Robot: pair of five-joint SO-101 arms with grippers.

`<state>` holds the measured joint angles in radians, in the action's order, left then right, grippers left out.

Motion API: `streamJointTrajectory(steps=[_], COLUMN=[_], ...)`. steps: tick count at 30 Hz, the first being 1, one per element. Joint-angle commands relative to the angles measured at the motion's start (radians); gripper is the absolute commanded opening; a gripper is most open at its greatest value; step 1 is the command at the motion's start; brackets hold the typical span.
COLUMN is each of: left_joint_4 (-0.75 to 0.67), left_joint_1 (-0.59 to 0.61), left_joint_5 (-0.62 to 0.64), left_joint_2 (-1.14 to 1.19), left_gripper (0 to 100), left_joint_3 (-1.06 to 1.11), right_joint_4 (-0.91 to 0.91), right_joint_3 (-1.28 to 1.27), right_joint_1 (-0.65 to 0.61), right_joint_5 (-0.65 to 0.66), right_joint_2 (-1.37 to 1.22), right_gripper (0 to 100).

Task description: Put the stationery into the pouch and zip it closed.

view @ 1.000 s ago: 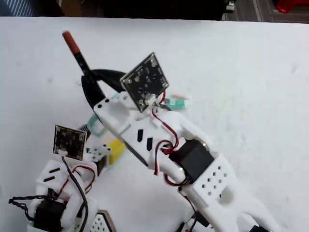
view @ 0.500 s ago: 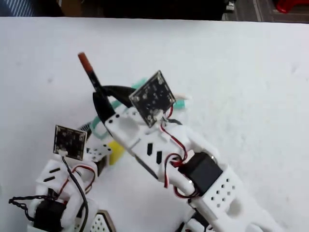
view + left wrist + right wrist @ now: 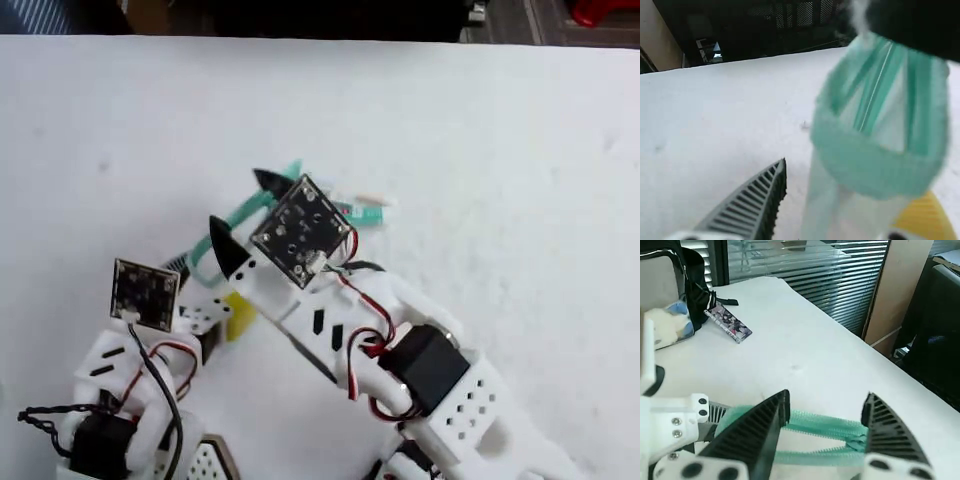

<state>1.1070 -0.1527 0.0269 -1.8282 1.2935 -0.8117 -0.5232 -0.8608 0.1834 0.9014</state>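
Right gripper [image 3: 238, 200] has opened — fingers [image 3: 760, 430] wide apart over the pouch [image 3: 810, 421].

white table [image 3: 500, 130], teal-edged pouch [image 3: 237, 216] on it, small yellow item [image 3: 240, 315] beside, perhaps an eraser

Overhead view looks down; both wrist views closely face the pouch [image 3: 875, 170]

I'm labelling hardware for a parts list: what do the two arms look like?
The right arm and left arm are white printed plastic with black motors, red and black cables and a square dark circuit board at each wrist. The right hand has black, ribbed, pointed fingers.
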Motion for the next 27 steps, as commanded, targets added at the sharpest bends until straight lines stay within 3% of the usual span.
streamJointTrajectory(steps=[1,12,18,21,27], left_joint_4=[-0.025,-0.025,-0.025,-0.026,-0.069], left_joint_1=[0.001,0.001,0.008,0.01,0.104], left_joint_5=[0.006,0.006,0.005,0.0,0.006], left_joint_2=[-0.001,-0.001,-0.001,-0.001,-0.001], left_gripper=[35,35,34,28,14], left_joint_3=[-0.011,-0.011,-0.018,-0.02,-0.02], right_joint_4=[-0.007,-0.119,-0.163,-0.174,-0.188], right_joint_3=[0.026,0.196,0.428,0.474,0.473], right_joint_1=[-0.004,0.007,0.239,0.358,0.472], right_joint_5=[0.014,0.014,-0.026,-0.066,0.021], right_joint_2=[0.022,0.022,0.015,-0.016,-0.28], right_gripper=[23.2,23.1,23.0,23.0,21.6])
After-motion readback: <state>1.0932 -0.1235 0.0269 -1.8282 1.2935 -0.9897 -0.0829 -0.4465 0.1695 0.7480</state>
